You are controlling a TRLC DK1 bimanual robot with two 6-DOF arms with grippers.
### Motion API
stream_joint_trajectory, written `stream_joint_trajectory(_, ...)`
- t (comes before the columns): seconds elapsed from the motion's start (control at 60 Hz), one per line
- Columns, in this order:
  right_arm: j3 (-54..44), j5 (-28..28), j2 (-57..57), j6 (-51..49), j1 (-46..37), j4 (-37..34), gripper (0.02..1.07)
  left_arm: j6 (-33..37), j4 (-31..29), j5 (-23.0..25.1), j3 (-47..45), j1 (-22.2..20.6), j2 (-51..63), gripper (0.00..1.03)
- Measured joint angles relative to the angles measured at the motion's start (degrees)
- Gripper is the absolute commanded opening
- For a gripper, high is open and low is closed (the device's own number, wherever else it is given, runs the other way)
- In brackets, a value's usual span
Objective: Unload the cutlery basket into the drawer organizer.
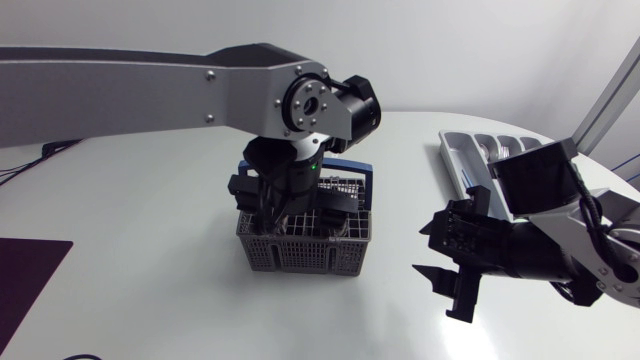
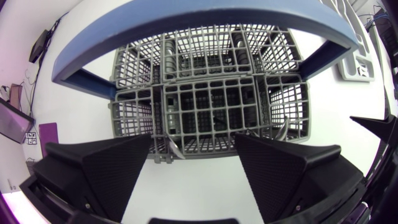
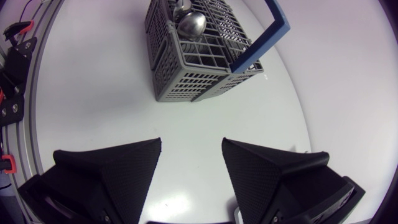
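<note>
White table [image 1: 150, 250] is taken up at centre by the grey cutlery basket [image 1: 300, 255], with the drawer organizer [image 1: 448, 155] set well apart at 2 o'clock, some cutlery already seen in it. Left arm [image 1: 150, 90] is stretched in from 9 o'clock, and the left gripper [image 2: 194, 149] is held over the basket's near compartments, fingers spread wide, nothing gripped. Right arm [image 1: 560, 250] is parked at 4 o'clock, and the right gripper [image 3: 191, 149] is likewise released and empty above bare table. The blue handle [image 2: 205, 18] is arched across the basket just ahead of the left fingers. A spoon [image 3: 189, 25] is seen bowl-up in one compartment; thin metal stems are glimpsed in others, type not readable. Unloading is judged unfinished. Risks: a finger could be snagged on the handle or a divider wall, so the light basket would be dragged or tipped; a thin stem could be pinched off-centre and dropped on the carry to 2 o'clock.
</note>
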Motion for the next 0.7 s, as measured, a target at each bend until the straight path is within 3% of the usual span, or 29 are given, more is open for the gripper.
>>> stream_joint_trajectory(0.35, -1.0, -0.2, -0.5, 0.0, 0.5, 0.0, 0.73, -4.5, -3.7, -0.7, 0.8, 0.1, 0.0, 0.95)
stream_joint_trajectory(0.5, -1.4, -0.2, -0.7, 0.0, 0.5, 0.0, 0.73, -5.9, -5.2, -0.9, 2.2, 0.9, 0.3, 0.84)
stream_joint_trajectory(0.7, -1.7, -0.2, -1.0, 0.0, 0.7, 0.0, 0.73, -5.9, -6.7, -0.9, 5.1, 2.4, 2.9, 0.84)
